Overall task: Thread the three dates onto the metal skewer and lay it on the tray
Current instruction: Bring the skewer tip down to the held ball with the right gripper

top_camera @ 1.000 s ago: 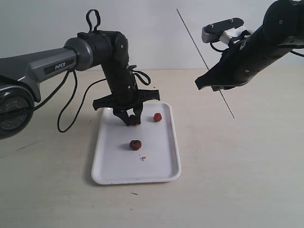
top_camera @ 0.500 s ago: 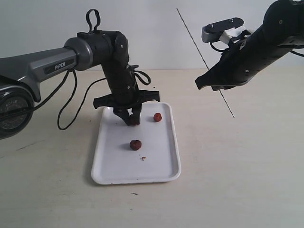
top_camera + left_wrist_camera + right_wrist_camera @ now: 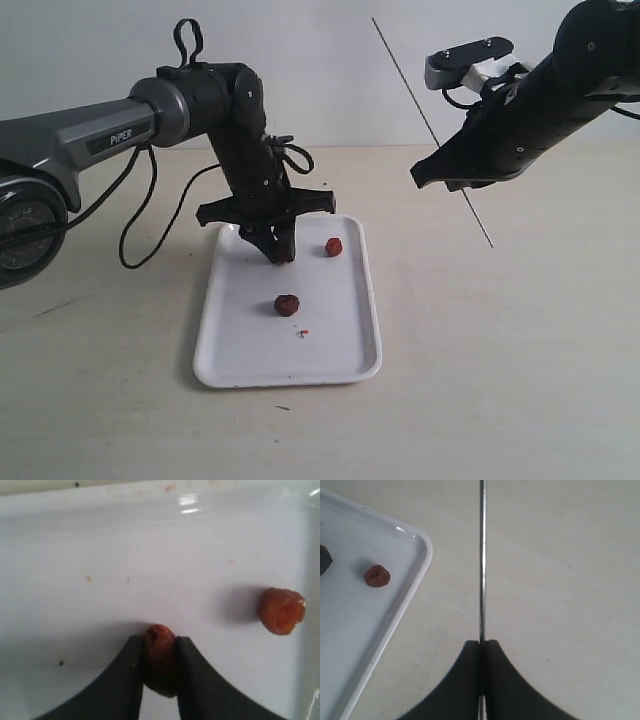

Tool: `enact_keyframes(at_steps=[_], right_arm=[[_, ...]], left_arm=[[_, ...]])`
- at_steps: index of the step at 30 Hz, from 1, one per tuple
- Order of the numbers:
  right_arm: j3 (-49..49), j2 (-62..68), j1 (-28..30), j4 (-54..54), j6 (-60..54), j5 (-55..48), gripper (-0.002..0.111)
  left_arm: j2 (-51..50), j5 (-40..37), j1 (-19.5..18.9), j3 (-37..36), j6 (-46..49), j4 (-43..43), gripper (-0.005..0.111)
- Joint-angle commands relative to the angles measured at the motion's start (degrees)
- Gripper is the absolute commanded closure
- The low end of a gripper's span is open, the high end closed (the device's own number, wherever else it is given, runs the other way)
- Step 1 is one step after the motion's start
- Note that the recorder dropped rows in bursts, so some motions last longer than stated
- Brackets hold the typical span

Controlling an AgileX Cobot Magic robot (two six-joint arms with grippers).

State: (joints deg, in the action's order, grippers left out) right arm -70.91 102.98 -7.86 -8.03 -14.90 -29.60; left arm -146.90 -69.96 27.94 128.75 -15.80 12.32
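The white tray [image 3: 290, 378] lies on the table's left half. My left gripper [image 3: 280, 250] reaches down into its far end and is shut on one of the dates [image 3: 160, 652], which its fingers hide in the exterior view. A second date [image 3: 333, 246] [image 3: 281, 611] [image 3: 377, 576] lies just to the right, and a third [image 3: 287, 304] rests mid-tray. My right gripper [image 3: 455, 175] [image 3: 482, 644] hangs above the table to the right of the tray, shut on the metal skewer [image 3: 410, 90] [image 3: 482, 555], which slants from upper left to lower right.
A tiny reddish crumb [image 3: 303, 332] lies on the tray below the middle date. The left arm's black cable [image 3: 140, 230] loops down to the table left of the tray. Bare tabletop [image 3: 500, 350] stretches right of the tray. The tray's corner rim [image 3: 422, 550] shows near the skewer.
The left jaws have narrowed onto the date at the tray's far end. The right arm and the skewer have not moved.
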Motion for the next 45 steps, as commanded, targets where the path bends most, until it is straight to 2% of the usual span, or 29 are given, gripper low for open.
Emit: enact_keyframes(at_steps=[1, 5, 6, 9, 11, 18, 23, 31, 37, 45], right_arm=[[-0.19, 0.02, 0.33, -0.48, -0.50, -0.51, 0.108], [-0.19, 0.85, 0.06, -2.07, -0.50, -4.80, 0.108], [-0.19, 1.72, -0.20, -6.21, -2.65, -6.38, 0.108], [-0.19, 4.61, -1.84, -22.38, -20.87, -13.19, 0.108], [-0.19, 6.46, -2.84, -28.68, -26.83, -16.05, 0.108], [-0.19, 7.83, -3.43, -30.96, -26.53, -18.69, 0.108], [-0.19, 8.27, -3.64, -35.45, -27.14, -22.39, 0.108], [-0.19, 13.37, -10.12, -37.10, -27.08, -21.23, 0.108], [-0.19, 14.71, -10.35, -43.46, -27.78, -19.21, 0.108], [-0.19, 14.71, -10.35, -51.27, -34.69, -18.60, 0.108]], left_arm=[[3.63, 0.00, -2.92, 0.03, 3.41, 3.57, 0.085], [6.44, 0.00, -6.76, 0.03, 4.31, 4.44, 0.085], [7.25, 0.00, -8.18, 0.03, 5.02, 6.34, 0.085], [7.86, 3.10, -11.92, 0.03, 7.69, 15.31, 0.085], [7.86, 4.57, -13.25, 0.03, 8.92, 19.20, 0.085], [7.86, 5.39, -18.25, 0.03, 13.48, 25.85, 0.085], [7.86, 3.31, -19.41, 0.03, 19.20, 27.42, 0.085], [7.86, 1.66, -19.41, 0.03, 23.33, 27.66, 0.085], [7.86, 1.58, -19.41, 0.03, 24.55, 27.66, 0.085], [7.86, 2.10, -19.41, 0.03, 24.87, 27.66, 0.085]])
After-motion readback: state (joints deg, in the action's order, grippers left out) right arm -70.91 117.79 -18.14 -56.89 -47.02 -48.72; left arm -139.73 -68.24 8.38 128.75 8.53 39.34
